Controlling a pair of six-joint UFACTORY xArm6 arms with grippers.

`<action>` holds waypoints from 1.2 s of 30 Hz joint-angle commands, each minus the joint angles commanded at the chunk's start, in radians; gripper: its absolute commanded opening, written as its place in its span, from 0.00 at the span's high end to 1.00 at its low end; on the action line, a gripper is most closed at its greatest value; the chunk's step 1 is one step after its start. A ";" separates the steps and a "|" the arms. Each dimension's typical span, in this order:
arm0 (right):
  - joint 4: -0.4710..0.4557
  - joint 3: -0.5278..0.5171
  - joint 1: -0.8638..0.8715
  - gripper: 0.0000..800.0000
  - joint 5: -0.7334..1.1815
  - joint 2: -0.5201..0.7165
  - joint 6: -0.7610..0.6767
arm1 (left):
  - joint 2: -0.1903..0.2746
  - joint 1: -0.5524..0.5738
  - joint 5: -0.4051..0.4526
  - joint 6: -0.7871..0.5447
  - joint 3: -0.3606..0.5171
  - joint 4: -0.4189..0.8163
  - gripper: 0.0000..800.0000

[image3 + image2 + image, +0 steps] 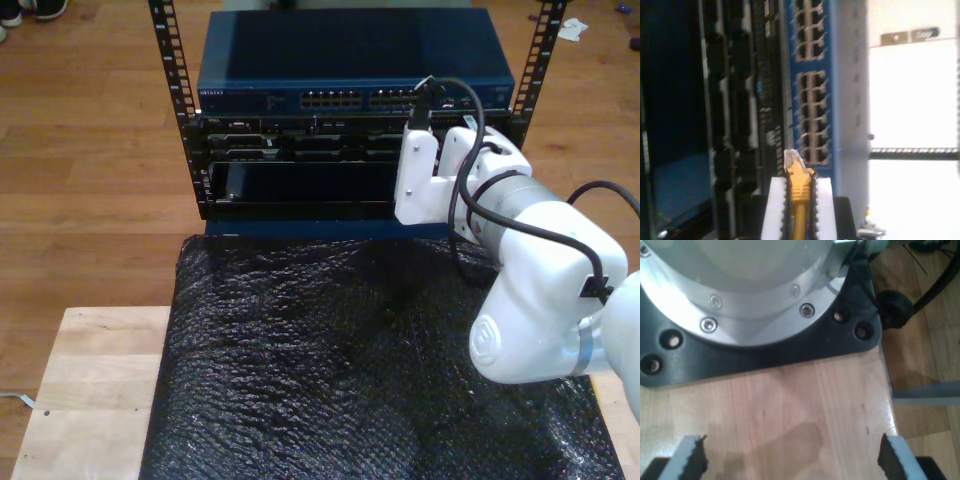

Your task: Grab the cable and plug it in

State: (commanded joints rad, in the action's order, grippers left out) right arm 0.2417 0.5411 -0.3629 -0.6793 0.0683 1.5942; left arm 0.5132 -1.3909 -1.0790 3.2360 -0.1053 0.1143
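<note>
Clamping the thin orange-yellow network cable just behind its clear plug, my second gripper is facing the blue switch's ports, while my first gripper is gaping over bare wood.

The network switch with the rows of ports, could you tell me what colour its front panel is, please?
Blue; the network switch shows best in the second wrist view.

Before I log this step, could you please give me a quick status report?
My first gripper open over bare wood. My second gripper shut on the cable, plug short of the blue switch ports. Nothing between them.
</note>
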 joint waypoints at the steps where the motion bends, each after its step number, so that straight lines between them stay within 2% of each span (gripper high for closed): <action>1: 0.000 -0.002 0.000 1.00 0.000 0.000 0.005 | 0.000 0.000 0.000 0.000 0.000 0.000 0.00; 12: -0.002 -0.032 -0.021 1.00 -0.003 0.005 0.080 | 0.000 0.000 0.000 0.000 0.000 0.000 0.00; 17: -0.009 -0.006 -0.025 1.00 -0.002 -0.003 0.181 | 0.000 0.000 0.000 0.000 0.000 0.000 0.00; 36: -0.009 0.044 -0.035 1.00 -0.040 -0.037 0.178 | 0.000 0.000 0.000 0.000 0.000 0.000 0.00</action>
State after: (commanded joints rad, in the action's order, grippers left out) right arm 0.2325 0.5855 -0.3982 -0.7192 0.0315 1.7722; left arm 0.5132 -1.3909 -1.0790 3.2360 -0.1053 0.1143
